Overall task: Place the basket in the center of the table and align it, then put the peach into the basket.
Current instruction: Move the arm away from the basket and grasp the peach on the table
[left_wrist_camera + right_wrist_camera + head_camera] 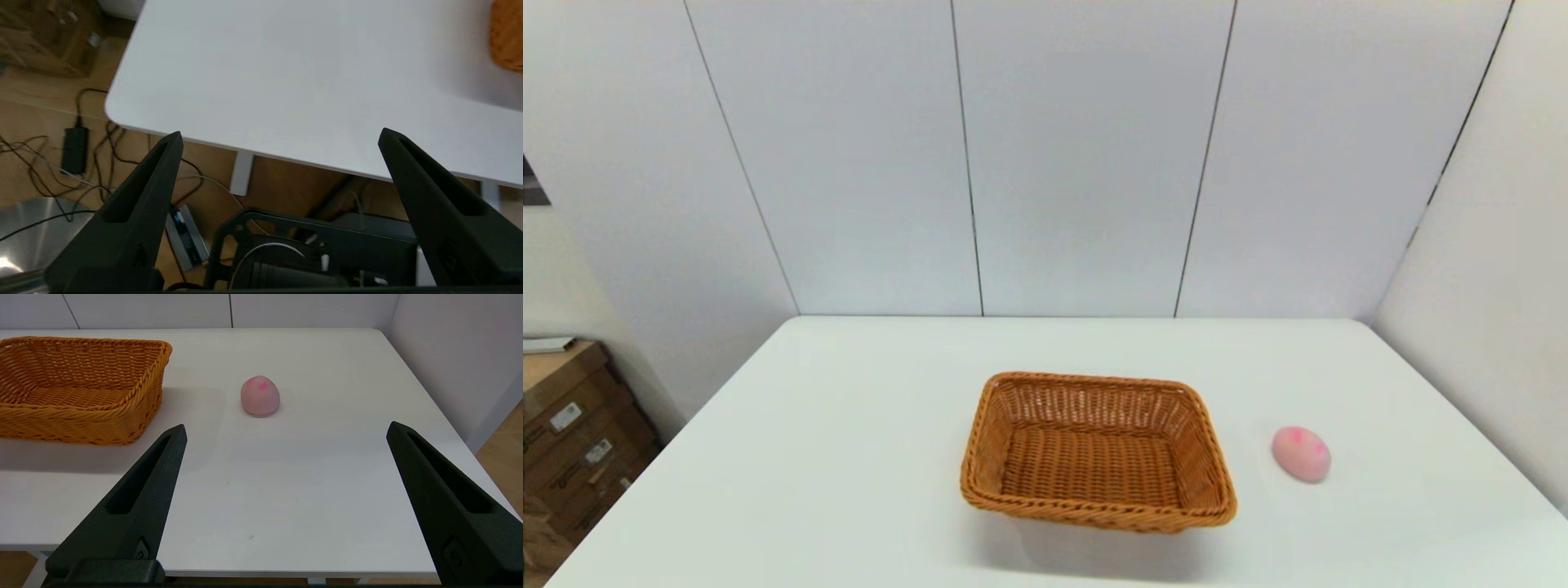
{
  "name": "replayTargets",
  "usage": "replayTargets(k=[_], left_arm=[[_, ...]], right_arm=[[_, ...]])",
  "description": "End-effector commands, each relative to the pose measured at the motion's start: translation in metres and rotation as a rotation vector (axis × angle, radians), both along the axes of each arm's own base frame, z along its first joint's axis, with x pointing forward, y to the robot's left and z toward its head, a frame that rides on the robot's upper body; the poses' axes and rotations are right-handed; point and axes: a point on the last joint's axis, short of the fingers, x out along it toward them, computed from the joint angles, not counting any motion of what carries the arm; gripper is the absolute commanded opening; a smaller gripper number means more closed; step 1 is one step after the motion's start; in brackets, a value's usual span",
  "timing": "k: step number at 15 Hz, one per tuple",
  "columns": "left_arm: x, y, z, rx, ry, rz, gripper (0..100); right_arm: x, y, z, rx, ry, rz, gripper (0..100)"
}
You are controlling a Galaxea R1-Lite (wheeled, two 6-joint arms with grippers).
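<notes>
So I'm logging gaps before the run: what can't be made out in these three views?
- Head view: both arms are out of frame; the basket's far wall hides the table just behind it.
- Left wrist view: basket cut off by the picture's edge, blurred; peach absent.
- Right wrist view: basket cut by an edge; the peach's far side is hidden.

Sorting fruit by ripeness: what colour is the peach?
Pale pink peach with darker pink-red blotches, clearest in the right wrist view.
</notes>
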Motion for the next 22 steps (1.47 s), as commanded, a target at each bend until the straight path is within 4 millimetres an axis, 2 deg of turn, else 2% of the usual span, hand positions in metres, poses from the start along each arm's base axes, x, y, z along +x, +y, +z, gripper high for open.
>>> replayTargets(k=[1, 8, 13, 16, 17, 19, 21, 22], left_arm=[[-0.017, -0.003, -0.024, 0.019, -0.093, -0.029, 100], [0.015, -0.003, -0.067, 0.016, -0.360, -0.119, 100], [0.002, -0.002, -0.073, 0.043, -0.525, -0.159, 100], [0.000, -0.002, -0.079, 0.086, -0.539, -0.170, 100], [0.000, -0.002, -0.079, 0.085, -0.539, -0.169, 100], [0.000, -0.002, -0.079, 0.085, -0.539, -0.169, 100], [0.000, -0.002, -0.079, 0.084, -0.539, -0.167, 100], [0.000, -0.002, -0.079, 0.079, -0.539, -0.166, 100]], right_arm=[[0.000, 0.000, 0.000, 0.001, 0.000, 0.000, 100], [0.000, 0.000, 0.000, 0.001, 0.002, 0.000, 100], [0.000, 0.000, 0.000, 0.004, 0.000, 0.000, 100], [-0.001, 0.000, 0.004, -0.003, -0.006, -0.009, 100], [-0.005, 0.000, 0.023, 0.005, -0.031, -0.011, 100], [0.011, 0.000, 0.071, 0.012, 0.107, -0.028, 100], [0.047, -0.001, 0.112, 0.031, 0.213, -0.059, 100], [0.077, -0.001, 0.126, 0.028, 0.300, -0.077, 100]])
